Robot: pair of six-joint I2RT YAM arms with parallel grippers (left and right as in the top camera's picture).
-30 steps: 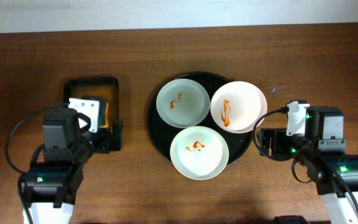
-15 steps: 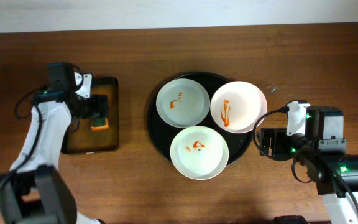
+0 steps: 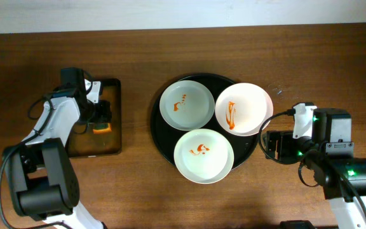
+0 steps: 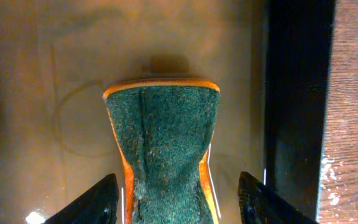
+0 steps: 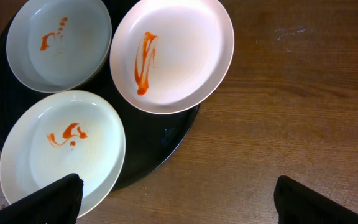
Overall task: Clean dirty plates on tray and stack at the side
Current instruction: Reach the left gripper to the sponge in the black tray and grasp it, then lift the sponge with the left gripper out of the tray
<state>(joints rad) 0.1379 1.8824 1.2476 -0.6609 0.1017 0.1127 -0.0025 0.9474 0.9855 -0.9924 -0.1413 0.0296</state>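
Three dirty plates lie on the round black tray (image 3: 161,137): one at the back left (image 3: 187,105), one at the back right (image 3: 243,108) overhanging the rim, one at the front (image 3: 203,154). Each has an orange sauce smear. My left gripper (image 3: 100,117) is over the rectangular tray, open, its fingers either side of a green and orange sponge (image 4: 163,137) without touching it. My right gripper (image 3: 269,145) is open and empty over bare table just right of the round tray. In the right wrist view all three plates (image 5: 173,53) (image 5: 58,43) (image 5: 61,149) show.
The sponge lies in a smaller rectangular black tray (image 3: 94,145) with a brownish floor (image 4: 42,93) and a raised black wall (image 4: 294,93), at the table's left. Wooden table (image 5: 278,124) lies to the right of the round tray.
My left arm has come down low over the rectangular tray, and its open gripper now straddles the sponge. The right arm and the plates have not moved.
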